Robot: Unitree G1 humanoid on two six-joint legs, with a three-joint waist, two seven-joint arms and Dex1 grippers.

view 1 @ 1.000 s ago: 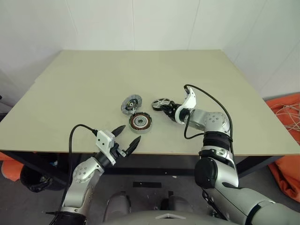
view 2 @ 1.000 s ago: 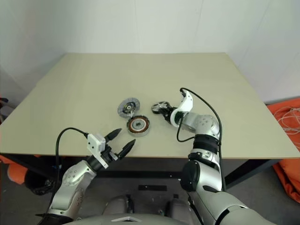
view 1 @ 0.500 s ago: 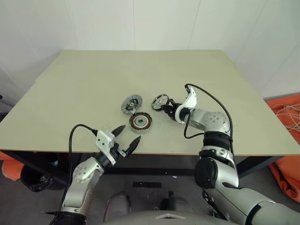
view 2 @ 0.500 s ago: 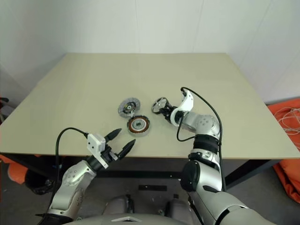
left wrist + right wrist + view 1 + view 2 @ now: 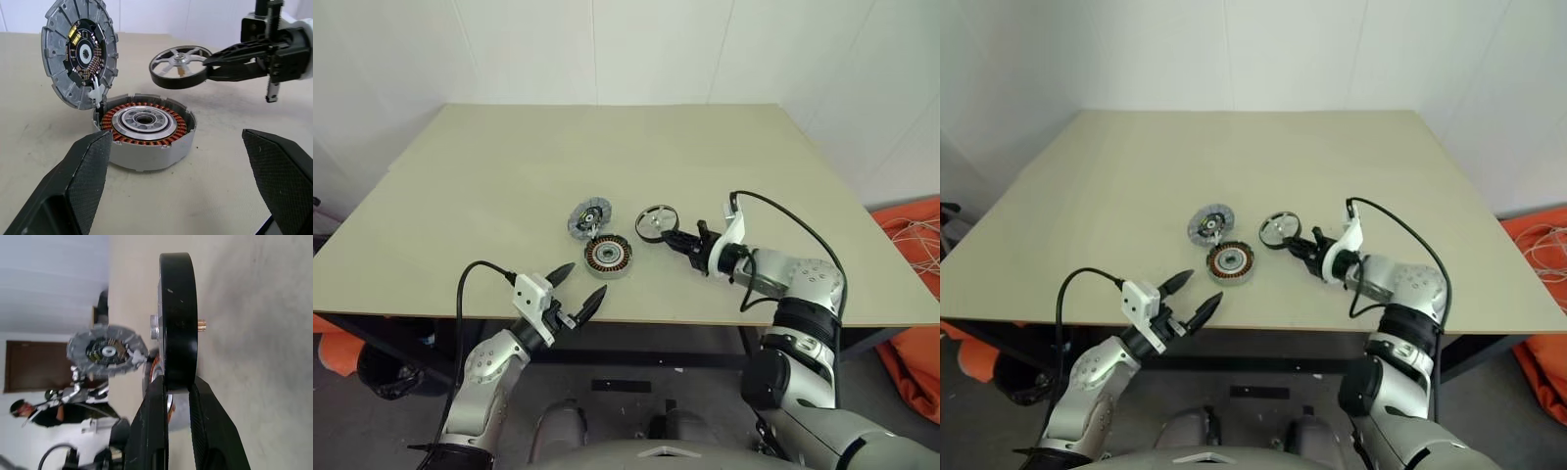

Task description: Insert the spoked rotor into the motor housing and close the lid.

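The spoked rotor (image 5: 656,222), a black ring with silver spokes and hub, hangs roughly level just above the table, to the right of the motor housing (image 5: 607,256). My right gripper (image 5: 670,234) is shut on its rim; in the right wrist view the rotor (image 5: 177,318) shows edge-on between my fingers (image 5: 154,431). The housing (image 5: 146,129) lies open with its copper windings facing up. The grey ribbed lid (image 5: 588,215) stands tilted up at the housing's far side. My left gripper (image 5: 578,285) hovers open and empty at the table's front edge, pointing at the housing.
The beige table (image 5: 489,186) has wide bare room on every side of the parts. An orange cloth with a cable (image 5: 913,245) lies on the floor to the right. A person (image 5: 29,411) shows far off in the right wrist view.
My right gripper picked the rotor up off the table, rolled it level and drew back towards the right. The left arm, housing and lid have not moved.
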